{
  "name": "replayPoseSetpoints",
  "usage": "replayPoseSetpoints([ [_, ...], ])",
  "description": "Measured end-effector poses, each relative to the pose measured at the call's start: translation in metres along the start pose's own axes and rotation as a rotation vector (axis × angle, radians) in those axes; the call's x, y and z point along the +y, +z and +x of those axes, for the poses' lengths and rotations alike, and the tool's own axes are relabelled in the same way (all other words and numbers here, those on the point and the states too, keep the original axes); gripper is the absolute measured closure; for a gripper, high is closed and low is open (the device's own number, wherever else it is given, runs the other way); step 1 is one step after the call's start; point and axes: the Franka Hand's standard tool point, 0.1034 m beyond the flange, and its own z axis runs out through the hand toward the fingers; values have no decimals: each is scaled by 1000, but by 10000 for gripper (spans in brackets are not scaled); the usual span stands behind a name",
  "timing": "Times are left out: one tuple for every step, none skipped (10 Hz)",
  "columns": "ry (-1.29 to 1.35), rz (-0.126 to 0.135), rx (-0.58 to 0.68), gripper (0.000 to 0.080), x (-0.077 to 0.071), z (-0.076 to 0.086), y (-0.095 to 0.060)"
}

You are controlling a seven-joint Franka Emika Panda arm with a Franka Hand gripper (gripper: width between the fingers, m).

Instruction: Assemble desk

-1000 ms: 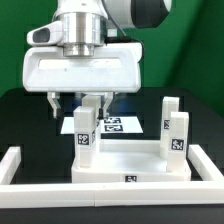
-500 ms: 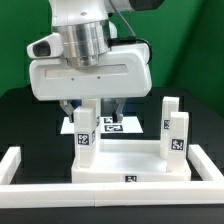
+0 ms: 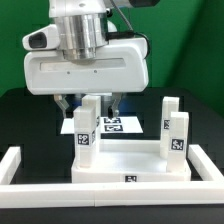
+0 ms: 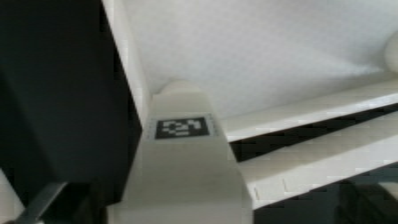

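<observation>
Desk (image 3: 130,162) leg (image 3: 86,122) upright; tool (image 3: 88,101) straddling top, vertical.

exterior view: low, frontal, near, facing the desk (image 3: 130,158) and the gripper (image 3: 88,103) | wrist view: looks steeply down, very close | shared: tagged leg block (image 3: 87,124) (image 4: 183,160)

Robotics lab bench, green backdrop (image 3: 190,50), black tabletop (image 3: 20,125), white border wall (image 3: 20,165), tagged marker board (image 3: 125,125)
</observation>
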Motion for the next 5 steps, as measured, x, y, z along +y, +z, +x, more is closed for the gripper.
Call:
replayPoseSetpoints([
  [7,-1,-2,151,1,0,1],
  [22,-1,-3,236,1,-1,2],
  [27,-1,-3,372,1,-1,2],
  [120,0,-3,372,0,-1,2],
  [178,1,-3,504,0,-1,2],
])
